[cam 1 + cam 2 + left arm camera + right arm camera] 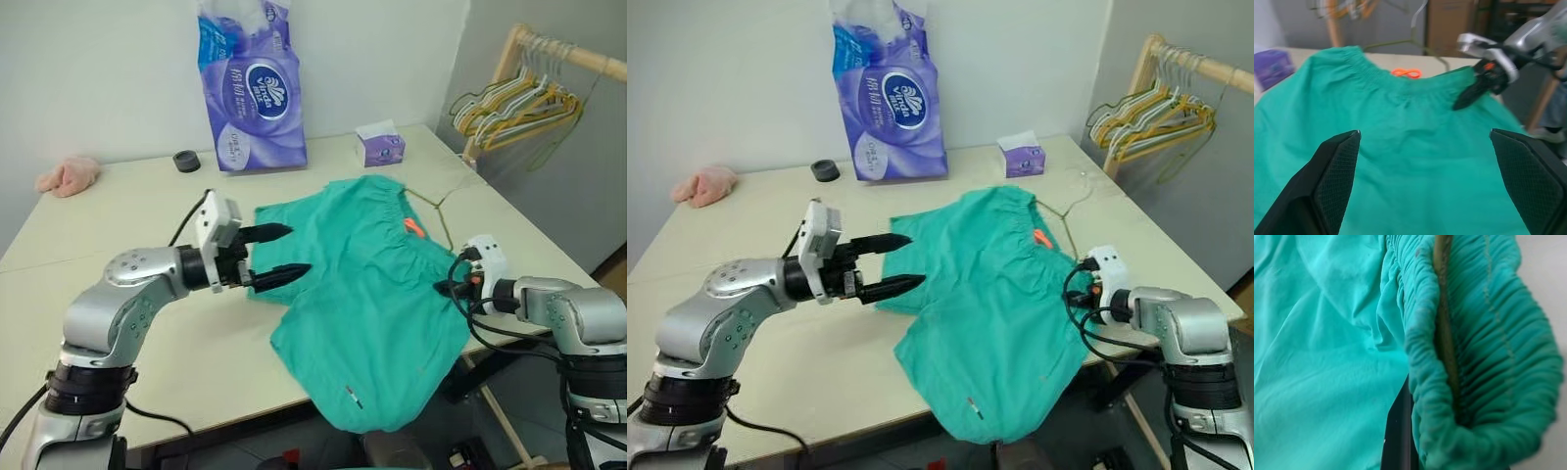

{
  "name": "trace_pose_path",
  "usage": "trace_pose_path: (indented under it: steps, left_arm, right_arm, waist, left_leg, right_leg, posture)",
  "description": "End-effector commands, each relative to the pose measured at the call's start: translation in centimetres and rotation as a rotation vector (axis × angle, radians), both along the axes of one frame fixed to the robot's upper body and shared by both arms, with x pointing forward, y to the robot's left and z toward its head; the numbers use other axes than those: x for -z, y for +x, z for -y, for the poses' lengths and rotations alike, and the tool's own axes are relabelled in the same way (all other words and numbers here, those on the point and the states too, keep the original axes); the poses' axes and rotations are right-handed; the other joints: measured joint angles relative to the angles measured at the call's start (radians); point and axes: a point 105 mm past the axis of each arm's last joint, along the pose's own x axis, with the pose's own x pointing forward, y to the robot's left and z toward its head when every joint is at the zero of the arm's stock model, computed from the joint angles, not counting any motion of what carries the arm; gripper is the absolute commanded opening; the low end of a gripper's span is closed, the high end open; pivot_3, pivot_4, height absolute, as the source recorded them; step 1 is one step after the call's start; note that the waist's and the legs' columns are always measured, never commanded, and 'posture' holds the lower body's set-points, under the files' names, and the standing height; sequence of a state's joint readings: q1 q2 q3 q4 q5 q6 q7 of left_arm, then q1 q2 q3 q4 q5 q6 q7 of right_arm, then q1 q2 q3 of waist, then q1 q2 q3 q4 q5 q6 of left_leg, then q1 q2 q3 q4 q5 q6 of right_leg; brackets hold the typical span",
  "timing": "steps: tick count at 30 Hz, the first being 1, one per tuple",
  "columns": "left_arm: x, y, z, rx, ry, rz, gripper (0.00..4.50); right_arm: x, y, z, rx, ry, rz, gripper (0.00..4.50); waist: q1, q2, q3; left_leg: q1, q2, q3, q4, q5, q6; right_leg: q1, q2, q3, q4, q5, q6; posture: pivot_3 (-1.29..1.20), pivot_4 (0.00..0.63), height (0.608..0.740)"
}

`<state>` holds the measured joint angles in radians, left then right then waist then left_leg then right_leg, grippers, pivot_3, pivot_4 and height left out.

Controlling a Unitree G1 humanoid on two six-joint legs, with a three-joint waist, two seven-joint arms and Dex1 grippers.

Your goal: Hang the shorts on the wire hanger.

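The teal-green shorts (367, 294) lie spread on the table (118, 211), and one leg hangs over the front edge. An orange tag (413, 228) sits by the gathered waistband. The olive wire hanger (1061, 211) pokes out past the waistband, hook toward the table's right corner; its wire (1444, 333) runs inside the bunched waistband. My right gripper (441, 289) is shut on the waistband's right corner, also seen as the right gripper (1469, 95). My left gripper (297, 251) hovers open over the shorts' left edge, nothing between its fingers (1337, 176).
A purple toilet-paper pack (250, 88) and a small tissue box (380, 147) stand at the back. A black round lid (186, 161) and a pink cloth (67, 176) lie back left. A wooden rack with bunched hangers (514, 103) stands right of the table.
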<state>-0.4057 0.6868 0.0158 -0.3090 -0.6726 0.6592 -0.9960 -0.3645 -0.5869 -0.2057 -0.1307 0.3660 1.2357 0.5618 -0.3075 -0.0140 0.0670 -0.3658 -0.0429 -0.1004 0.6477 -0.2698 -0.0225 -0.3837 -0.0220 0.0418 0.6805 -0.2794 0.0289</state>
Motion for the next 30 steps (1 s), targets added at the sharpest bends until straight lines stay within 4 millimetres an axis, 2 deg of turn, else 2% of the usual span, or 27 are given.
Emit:
trace_pose_path:
  steps: [1,4,7,13,16,19,23,27,30]
  left_arm:
    - [-1.2,-0.4,1.9,0.080,-0.024,0.019,4.46]
    - [-2.0,-0.3,3.2,0.133,-0.055,0.019,4.46]
    - [-2.0,-0.5,5.6,0.234,-0.030,0.046,4.46]
    - [-2.4,-0.4,8.8,0.296,-0.033,0.109,4.46]
    - [-2.8,-0.2,9.9,0.305,-0.048,0.137,4.46]
    - [-3.3,0.1,10.9,0.303,-0.056,0.159,4.46]
    - [-3.8,0.5,11.7,0.295,-0.060,0.182,4.46]
    - [-4.9,0.6,12.7,0.303,-0.087,0.216,4.46]
    - [-5.5,0.1,13.1,0.342,-0.094,0.242,4.46]
  right_arm:
    - [-1.3,-0.2,4.2,0.184,-0.046,0.060,0.00]
    - [-1.2,-1.3,7.4,0.332,-0.065,0.050,0.00]
    - [-1.3,-4.2,12.8,0.560,-0.116,0.037,0.00]
    - [-3.8,-7.5,18.3,0.771,-0.234,0.086,0.00]
    - [-6.1,-7.7,19.7,0.810,-0.290,0.157,0.00]
    - [-8.9,-7.0,20.1,0.805,-0.346,0.251,0.00]
    - [-11.1,-6.1,20.4,0.789,-0.404,0.319,0.00]
    - [-13.1,-4.8,21.4,0.840,-0.363,0.363,0.00]
    - [-14.0,-4.1,22.2,0.880,-0.296,0.354,0.00]
  waist:
    - [-0.005,0.000,0.000]
    - [-0.012,0.001,0.001]
    - [-0.016,0.004,0.003]
    - [-0.064,0.010,0.007]
    - [-0.098,0.010,0.008]
    - [-0.130,0.009,0.011]
    - [-0.158,0.008,0.016]
    - [-0.166,0.008,0.029]
    - [-0.165,0.013,0.043]
  left_leg:
    - [0.000,0.000,0.000,0.000,0.000,0.000]
    - [0.000,0.001,0.001,0.000,0.000,0.000]
    - [0.000,0.000,0.001,0.000,0.000,0.000]
    - [0.004,-0.003,0.008,0.000,-0.004,0.006]
    - [0.004,-0.002,0.013,-0.001,-0.006,0.010]
    - [0.005,0.000,0.016,-0.001,-0.009,0.016]
    - [0.006,-0.001,0.020,-0.001,-0.011,0.018]
    - [0.006,-0.002,0.021,-0.001,-0.012,0.018]
    - [0.007,-0.003,0.022,-0.001,-0.012,0.018]
  right_leg:
    - [0.000,0.001,0.000,0.000,0.000,0.000]
    - [0.000,0.001,0.001,0.000,0.000,0.000]
    - [0.001,0.002,0.000,-0.001,-0.002,0.003]
    - [0.009,0.003,0.005,-0.003,-0.006,0.010]
    - [0.010,0.004,0.005,-0.006,-0.007,0.010]
    - [0.011,0.006,0.005,-0.007,-0.008,0.010]
    - [0.012,0.005,0.006,-0.009,-0.010,0.013]
    - [0.014,0.004,0.006,-0.011,-0.010,0.013]
    - [0.016,0.003,0.008,-0.016,-0.009,0.014]
  posture:
    - [-0.43,0.055,0.740]
    - [-0.47,0.065,0.740]
    - [-0.50,0.077,0.740]
    - [-0.53,0.097,0.740]
    - [-0.54,0.106,0.740]
    - [-0.55,0.114,0.740]
    - [-0.54,0.126,0.740]
    - [-0.53,0.137,0.740]
    - [-0.52,0.155,0.740]
